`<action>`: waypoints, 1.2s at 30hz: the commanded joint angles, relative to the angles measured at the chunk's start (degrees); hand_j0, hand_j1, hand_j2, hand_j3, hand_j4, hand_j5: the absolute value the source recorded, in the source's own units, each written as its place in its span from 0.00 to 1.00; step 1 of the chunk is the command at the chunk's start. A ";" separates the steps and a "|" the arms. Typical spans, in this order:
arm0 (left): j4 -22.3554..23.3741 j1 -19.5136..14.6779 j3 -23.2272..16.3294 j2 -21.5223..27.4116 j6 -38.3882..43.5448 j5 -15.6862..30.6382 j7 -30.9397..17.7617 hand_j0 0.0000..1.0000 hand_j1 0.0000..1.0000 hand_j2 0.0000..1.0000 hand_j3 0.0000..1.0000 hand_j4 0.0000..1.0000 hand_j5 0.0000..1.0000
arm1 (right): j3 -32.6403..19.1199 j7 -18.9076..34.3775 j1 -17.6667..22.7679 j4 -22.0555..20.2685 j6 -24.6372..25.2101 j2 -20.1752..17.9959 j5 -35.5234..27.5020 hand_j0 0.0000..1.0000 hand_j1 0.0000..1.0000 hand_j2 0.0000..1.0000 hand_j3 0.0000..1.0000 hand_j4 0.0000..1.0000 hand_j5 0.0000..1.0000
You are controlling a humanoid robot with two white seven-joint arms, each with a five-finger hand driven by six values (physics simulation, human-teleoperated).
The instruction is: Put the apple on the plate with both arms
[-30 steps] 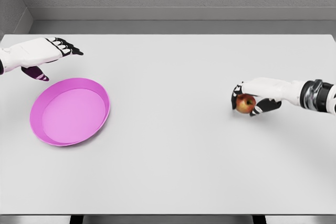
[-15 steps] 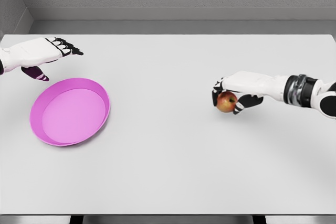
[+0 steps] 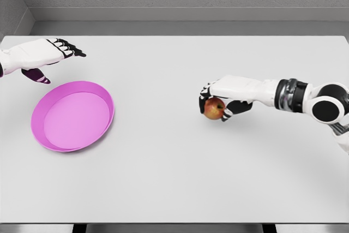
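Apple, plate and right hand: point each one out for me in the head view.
apple [image 3: 214, 109], head view, on its red front face below the fingers.
plate [image 3: 107, 97], head view, on its pink right rim.
right hand [image 3: 218, 95], head view, on the middle of the hand, over the apple.

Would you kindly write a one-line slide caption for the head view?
Right hand grips the apple at mid-table while the open left hand hovers beyond the empty pink plate.

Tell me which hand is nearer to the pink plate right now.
Left. The left hand hovers just beyond the plate, fingers open; the right hand is well off to its right, gripping the apple.
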 commanded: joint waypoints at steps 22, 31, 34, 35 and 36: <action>-0.03 0.00 0.10 -0.04 0.06 0.22 0.03 1.00 1.00 1.00 1.00 1.00 1.00 | 5.15 -0.03 -3.69 -0.02 -0.27 8.76 -0.27 0.43 0.43 0.43 0.43 0.43 0.43; -0.20 0.00 0.10 -0.04 0.06 0.30 -0.85 1.00 1.00 1.00 1.00 1.00 1.00 | 6.29 -0.03 -4.92 0.24 0.78 10.16 -0.27 1.00 1.00 1.00 1.00 1.00 1.00; -0.38 0.18 0.10 -0.13 0.06 0.30 -0.85 1.00 1.00 1.00 1.00 1.00 1.00 | 6.29 -0.03 -4.92 0.07 0.96 10.08 -0.27 1.00 1.00 1.00 1.00 1.00 1.00; -0.38 0.18 0.10 -0.04 0.06 0.30 -0.94 1.00 1.00 1.00 1.00 1.00 1.00 | 6.20 -0.03 -4.92 -0.02 0.96 9.99 -0.27 1.00 1.00 1.00 1.00 1.00 1.00; -0.38 0.09 0.10 -0.04 0.06 0.30 -0.94 1.00 1.00 1.00 1.00 1.00 1.00 | 6.20 -0.03 -4.92 -0.02 0.87 9.99 -0.27 1.00 1.00 1.00 1.00 1.00 1.00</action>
